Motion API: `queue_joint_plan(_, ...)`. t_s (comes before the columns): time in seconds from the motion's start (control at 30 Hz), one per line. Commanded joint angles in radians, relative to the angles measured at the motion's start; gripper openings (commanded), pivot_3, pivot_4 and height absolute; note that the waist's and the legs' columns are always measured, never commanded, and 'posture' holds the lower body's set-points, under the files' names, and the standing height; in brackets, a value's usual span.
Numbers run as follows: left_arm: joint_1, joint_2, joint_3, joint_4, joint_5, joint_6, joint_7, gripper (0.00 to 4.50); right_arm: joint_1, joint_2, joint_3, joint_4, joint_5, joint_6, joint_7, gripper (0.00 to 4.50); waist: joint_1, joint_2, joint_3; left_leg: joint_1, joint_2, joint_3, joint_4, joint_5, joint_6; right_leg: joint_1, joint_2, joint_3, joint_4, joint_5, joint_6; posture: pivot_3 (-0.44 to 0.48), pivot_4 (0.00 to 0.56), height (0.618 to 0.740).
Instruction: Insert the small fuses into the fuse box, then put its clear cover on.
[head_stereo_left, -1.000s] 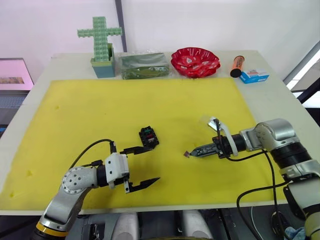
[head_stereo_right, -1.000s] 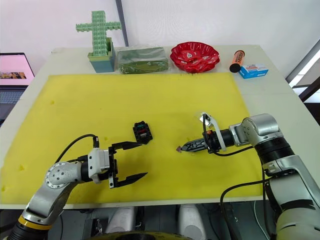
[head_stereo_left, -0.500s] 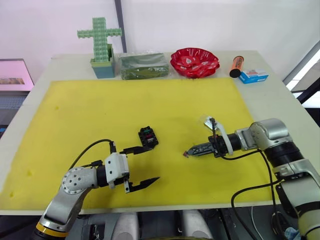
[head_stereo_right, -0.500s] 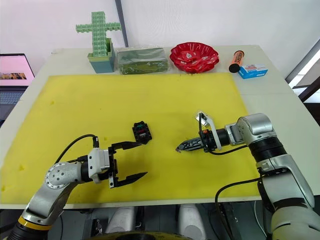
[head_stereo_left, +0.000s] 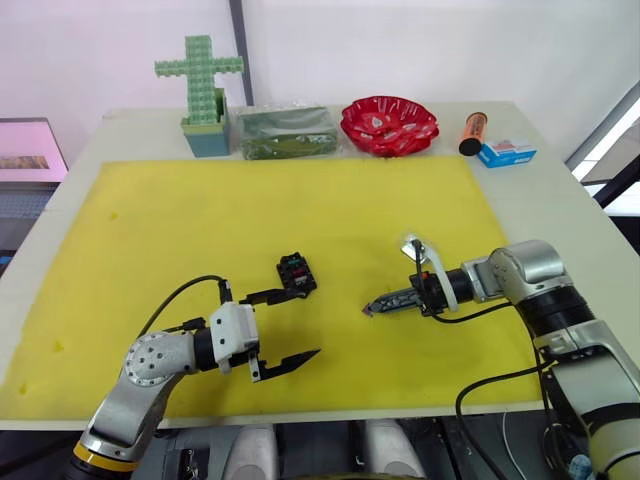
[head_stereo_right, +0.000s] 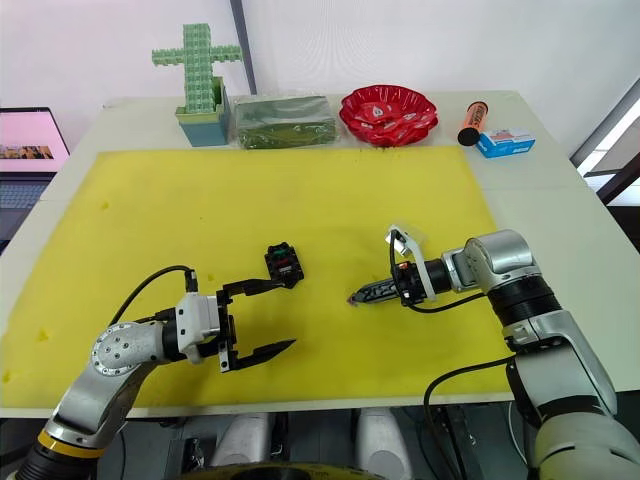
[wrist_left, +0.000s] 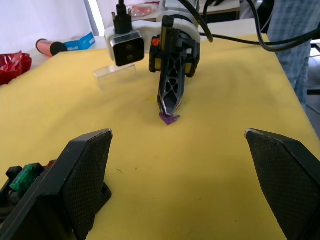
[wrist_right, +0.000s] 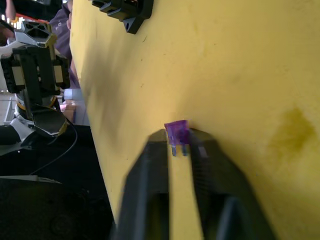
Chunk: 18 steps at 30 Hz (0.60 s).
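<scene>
My right gripper (wrist_right: 179, 145), clenched on the tiny purplish plastic fuse (wrist_right: 177, 134), has edged left toward the small black slotted fuse box (head_stereo_left: 297, 273), so insertion nears; left gripper (head_stereo_left: 282, 330) waits spread wide beside it.

Both arms: silver-grey metal segments with rounded joint housings, black bands at the joints. Left forearm ends in a white boxy wrist block; a thin black cable loops from it back to the arm. Left gripper (head_stereo_left: 281, 329): two long black fingers, inner pads (wrist_left: 86, 179) cross-hatched. Right gripper (head_stereo_left: 372, 308): black latticed fingers tapering to a point; white wrist bracket carries a small black camera module; black cables trail to the arm.
</scene>
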Motion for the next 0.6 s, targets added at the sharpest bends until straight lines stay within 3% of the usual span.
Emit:
queue_joint_plan(0.03,-0.005,-0.004,0.003,-0.022,-0.009,0.001,0.007,4.5,0.018,0.0,0.001,0.007,-0.029,-0.022,-0.014,0.07,0.0,0.0,0.0,0.0,0.0,0.0,0.0,0.0,0.0,0.0,0.0,0.0,0.0,0.0,0.0,0.0,0.15,0.74)
queue_joint_plan(0.17,-0.012,-0.004,0.001,-0.033,-0.01,0.016,0.013,4.5,0.03,-0.013,-0.018,-0.011,-0.017,0.0,-0.014,0.07,0.001,-0.001,0.0,0.001,0.0,0.0,0.001,0.0,0.0,0.001,0.0,0.0,0.0,0.0,0.0,0.0,0.15,0.74)
queue_joint_plan(0.33,-0.019,0.002,0.008,-0.059,-0.017,0.045,0.023,4.5,0.051,0.022,-0.213,-0.083,0.062,0.177,-0.134,0.07,0.005,-0.001,0.0,0.0,0.0,0.0,0.001,0.0,0.0,0.001,-0.001,0.0,0.0,0.0,0.0,0.0,0.15,0.74)
queue_joint_plan(0.47,-0.005,0.007,0.024,-0.086,-0.028,0.07,0.039,4.5,0.177,0.142,-0.536,-0.256,0.32,0.297,-0.494,0.07,0.008,-0.001,0.0,0.0,0.0,-0.001,0.0,0.0,0.0,0.001,0.0,0.0,0.0,0.0,0.0,0.0,0.15,0.74)
queue_joint_plan(0.6,0.006,0.006,0.031,-0.095,-0.032,0.079,0.049,4.5,0.437,0.267,-0.703,-0.567,0.719,0.297,-0.96,0.07,0.023,0.0,0.0,0.0,0.0,-0.001,-0.001,0.0,0.0,0.001,0.0,0.0,0.0,-0.001,0.002,0.0,0.15,0.74)
